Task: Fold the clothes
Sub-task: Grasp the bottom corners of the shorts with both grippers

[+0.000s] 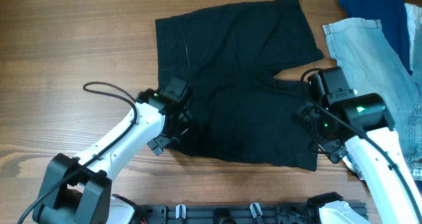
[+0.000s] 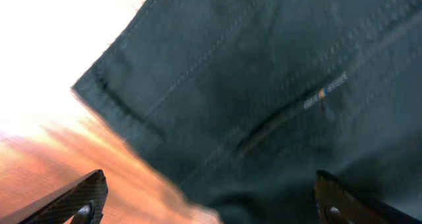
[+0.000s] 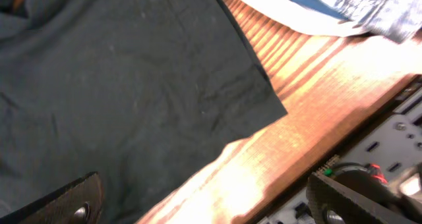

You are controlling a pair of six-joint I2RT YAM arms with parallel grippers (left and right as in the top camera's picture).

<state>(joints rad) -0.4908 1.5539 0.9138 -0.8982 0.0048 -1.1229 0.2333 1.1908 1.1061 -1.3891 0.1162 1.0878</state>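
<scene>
Wooden table (image 1: 66,39), overhead view. The black shorts (image 1: 237,85) lie at centre frame, spread flat in one layer, waistband to the left and both legs to the right, with the notch between the legs open. No fold shows, so by appearance the whole task remains. Pale denim (image 1: 369,53) and a dark blue cloth (image 1: 372,6) sit at upper right, the denim just beside the upper leg. The left gripper (image 2: 211,207) hangs over the lower-left waistband corner and the right gripper (image 3: 204,207) over the lower leg's hem corner. Both have their jaws spread wide and released, gripping nothing.
</scene>
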